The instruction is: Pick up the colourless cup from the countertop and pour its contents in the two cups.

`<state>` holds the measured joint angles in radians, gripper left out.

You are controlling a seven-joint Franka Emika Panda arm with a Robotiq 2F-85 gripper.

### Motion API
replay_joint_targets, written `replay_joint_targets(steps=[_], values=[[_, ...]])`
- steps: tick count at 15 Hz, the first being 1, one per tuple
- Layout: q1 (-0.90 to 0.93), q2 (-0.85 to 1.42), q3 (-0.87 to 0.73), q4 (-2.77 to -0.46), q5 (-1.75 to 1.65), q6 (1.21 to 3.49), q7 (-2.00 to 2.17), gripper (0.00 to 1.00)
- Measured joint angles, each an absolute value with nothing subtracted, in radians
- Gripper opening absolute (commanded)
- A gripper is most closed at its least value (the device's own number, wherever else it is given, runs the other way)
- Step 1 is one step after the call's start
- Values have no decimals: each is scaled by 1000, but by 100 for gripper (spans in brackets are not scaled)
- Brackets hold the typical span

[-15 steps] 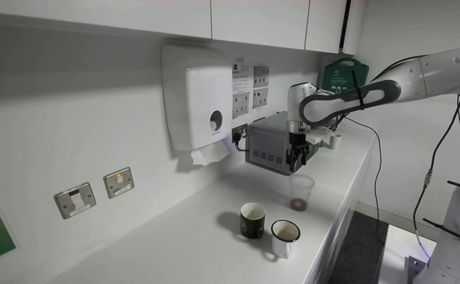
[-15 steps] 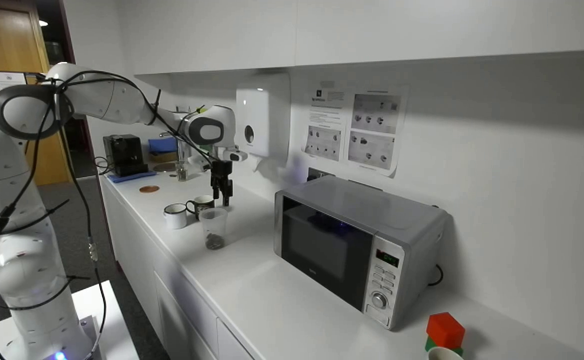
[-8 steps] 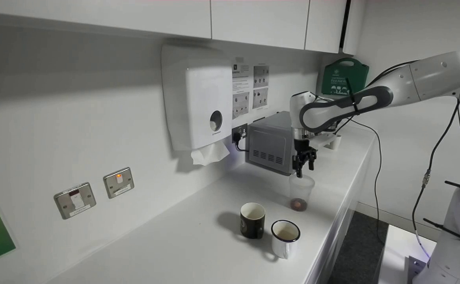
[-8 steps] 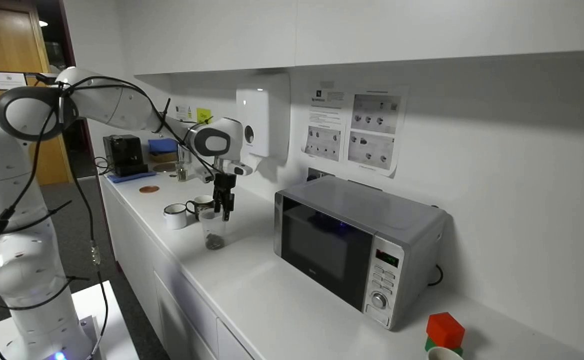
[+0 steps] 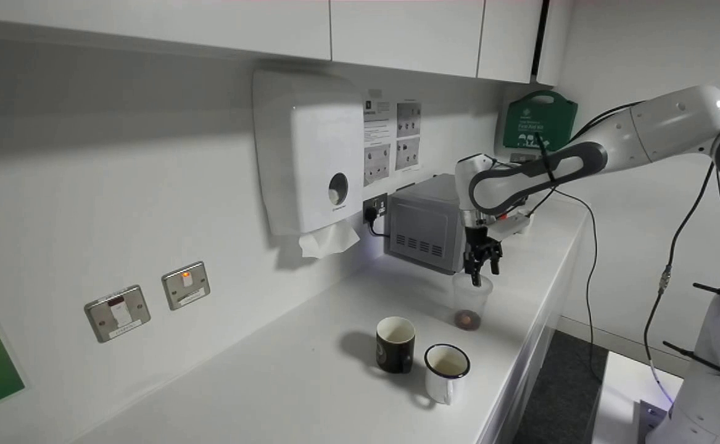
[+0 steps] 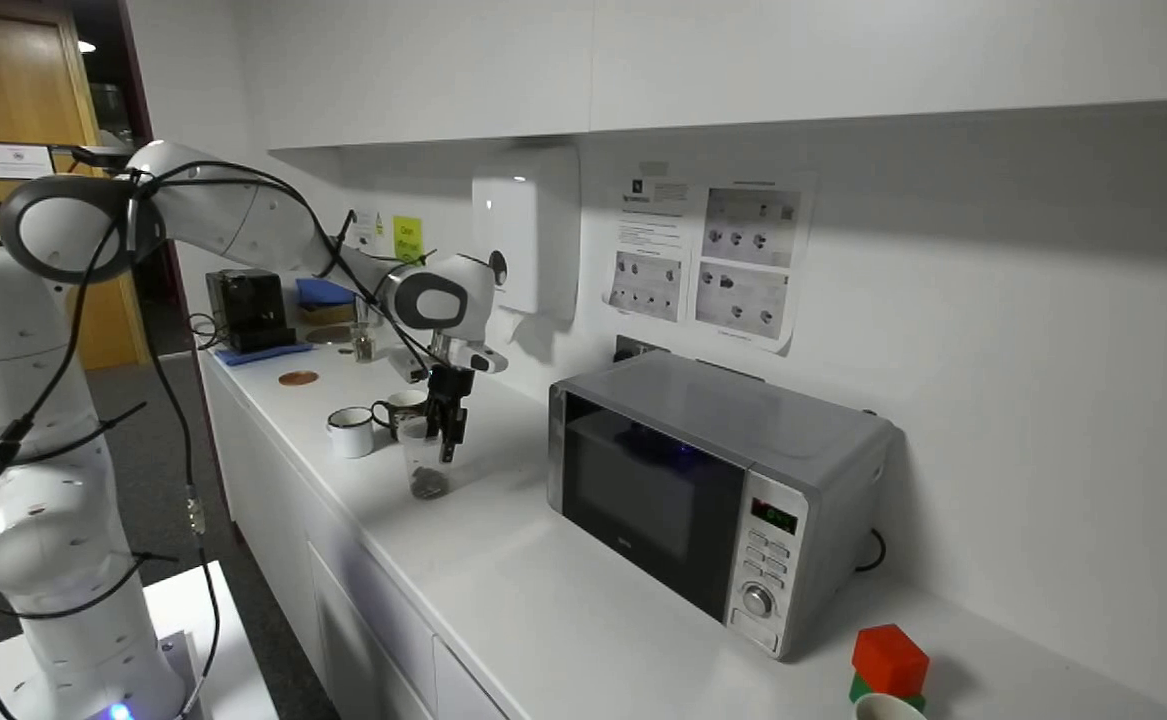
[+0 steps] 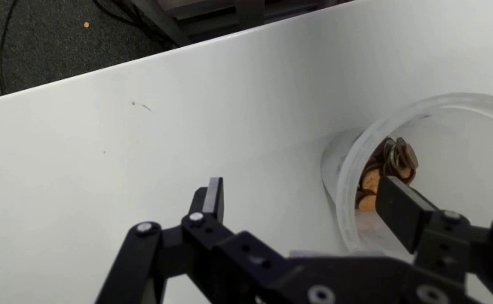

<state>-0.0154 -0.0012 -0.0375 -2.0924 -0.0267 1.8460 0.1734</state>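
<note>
The gripper sits lower than a second ago, jaws spread, holding nothing.
The colourless cup stands upright on the countertop, coins at its bottom, off-centre to the right in the wrist view: one jaw overlaps its mouth, whether inside I cannot tell; the other lies outside. Closing here could pinch just one side; spanning its vertical axis probably calls for a rightward shift in that view.

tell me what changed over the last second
The gripper moved lower, toward the colourless cup, shifting slightly right in an exterior view. It is open; nothing was taken hold of or let go. The colourless cup, dark mug and white mug stayed put.
</note>
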Motion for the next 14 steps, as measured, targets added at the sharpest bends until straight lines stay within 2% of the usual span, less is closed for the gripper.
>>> replay_joint_targets(steps=[2,9,14], values=[[-14,6,-35,-2093,-27,1837,173,57],[-10,25,-17,-2089,-26,1801,173,1],[8,34,-2,-2066,-22,1766,208,1]])
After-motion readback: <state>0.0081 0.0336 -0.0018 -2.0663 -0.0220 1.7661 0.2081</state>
